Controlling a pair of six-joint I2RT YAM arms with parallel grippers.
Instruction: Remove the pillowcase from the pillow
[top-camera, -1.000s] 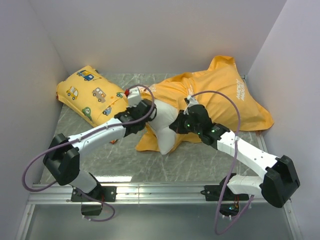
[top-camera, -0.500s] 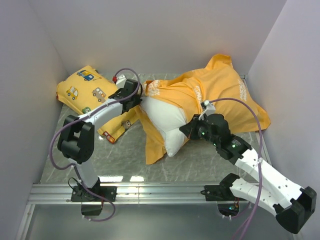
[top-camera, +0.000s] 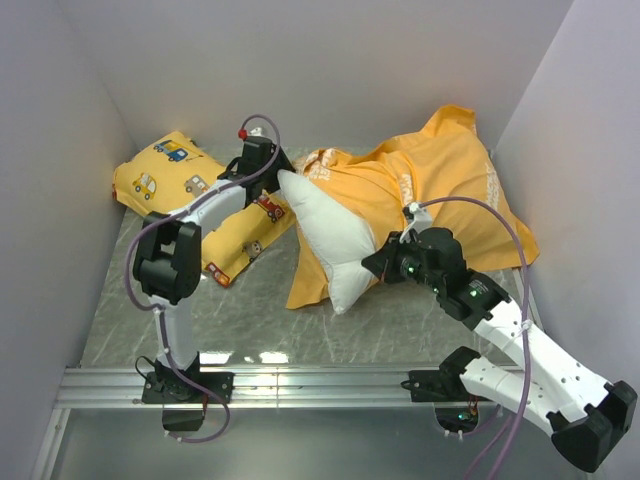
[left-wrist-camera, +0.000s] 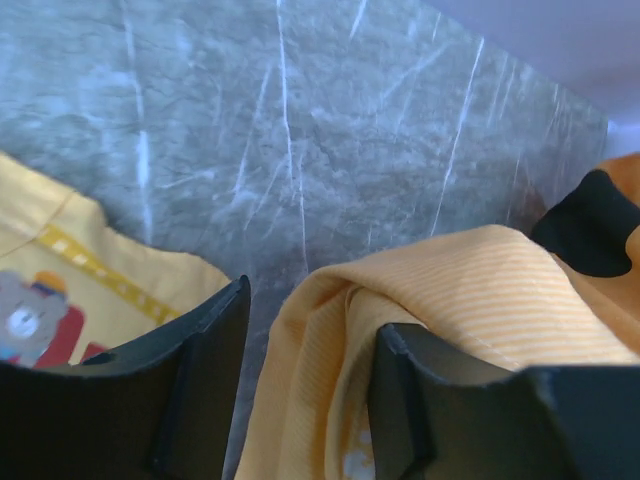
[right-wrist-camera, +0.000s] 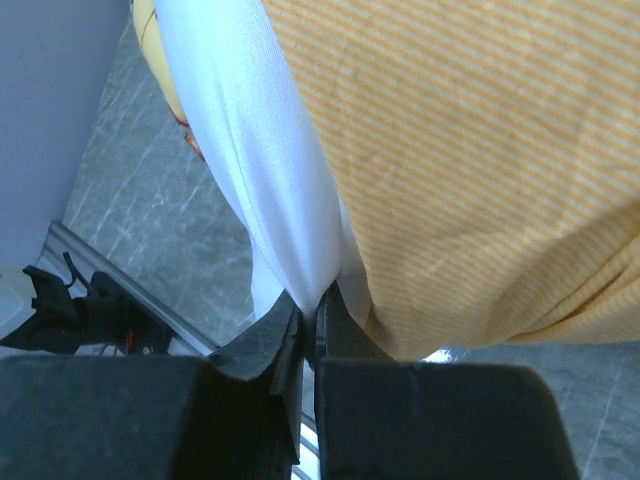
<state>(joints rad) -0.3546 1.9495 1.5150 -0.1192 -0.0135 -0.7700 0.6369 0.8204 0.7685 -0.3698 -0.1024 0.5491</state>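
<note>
Here the right gripper (right-wrist-camera: 310, 318) has its jaws pressed together on a pinch of the white pillow (right-wrist-camera: 255, 150), close to its lower corner. Just beside the jaws on one side, the orange pillowcase (right-wrist-camera: 480, 180) drapes over the pillow. On the other side lies bare marble table (right-wrist-camera: 150, 210), then the metal rail (top-camera: 300, 378) at the near edge.

The left gripper (left-wrist-camera: 310, 395) has its jaws spread, with a fold of the pillowcase's hem between them. The fold lies against one finger, and a strip of table seems to show between it and the other, though the view is tight. Just outside that other finger sits the yellow car-print pillow (left-wrist-camera: 60, 270), crowding that side. Ahead of the jaws, open marble runs to the back wall (top-camera: 330, 70).

Between the two grippers the pillow's bare end sticks out of the pillowcase. The rest of it is inside the cover, which bunches far off against the right wall (top-camera: 590, 130) and the back wall.
</note>
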